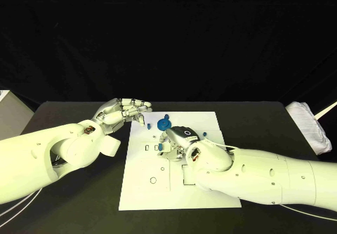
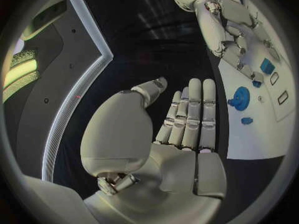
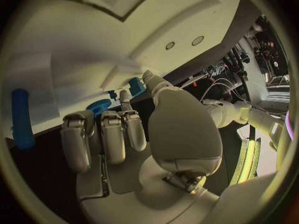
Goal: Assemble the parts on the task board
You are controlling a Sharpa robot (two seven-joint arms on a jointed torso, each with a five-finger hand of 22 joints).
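Observation:
The white task board (image 1: 176, 192) lies in the middle of the black table. My right hand (image 1: 177, 141) hovers low over the board's middle with its fingers curled down. Its thumb and a finger pinch a small blue part (image 3: 136, 86) above the board's surface. A round blue part (image 1: 164, 123) stands near the board's far edge, just beyond that hand, with a small blue piece (image 2: 246, 120) beside it. A blue cylinder (image 3: 20, 119) lies on the board (image 3: 56, 50) off to the side. My left hand (image 1: 125, 111) floats at the board's far left corner, its fingers (image 2: 190, 114) straight and holding nothing.
Several slots and holes (image 1: 153, 180) mark the near half of the board. A white bundle (image 1: 309, 124) lies at the table's right edge, and a pale box (image 1: 10, 112) stands beyond its left edge. Bare black table surrounds the board.

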